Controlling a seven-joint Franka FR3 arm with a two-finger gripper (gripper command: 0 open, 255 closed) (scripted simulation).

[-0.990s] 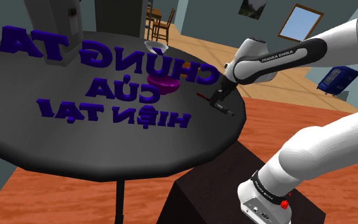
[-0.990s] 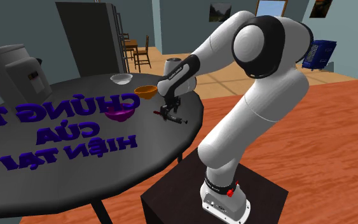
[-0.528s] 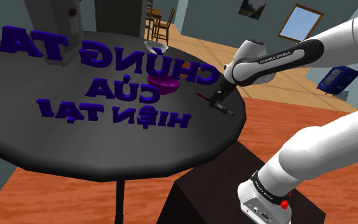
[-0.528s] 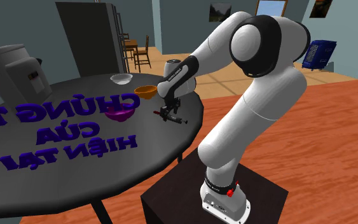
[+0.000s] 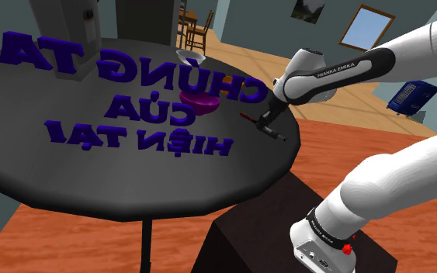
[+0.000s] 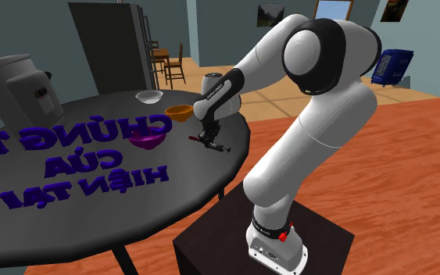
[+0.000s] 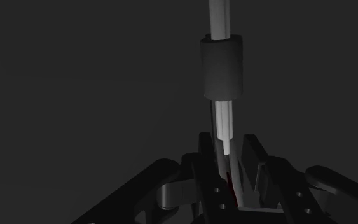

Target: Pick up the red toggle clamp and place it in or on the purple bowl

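Shoulder view: end effector (image 5: 265, 124) sits low on the red toggle clamp (image 5: 247, 117) near the bench (image 5: 131, 182) edge, with the purple bowl (image 5: 201, 101) close by. Second exterior view: clamp rests on the bench, unlifted. Wrist view: fingers narrow, apparently pinching its shank. Grasp looks made; lift, carry and release remain.

We see a red tip of the red toggle clamp (image 5: 245, 116) at 9 o'clock of the black two-finger gripper (image 5: 269, 124); its bar and dark end show on the other side. Wrist view: its pale bar (image 7: 222, 63) runs off the edge. The round black table (image 6: 194, 176) is cropped at the second exterior view's left.
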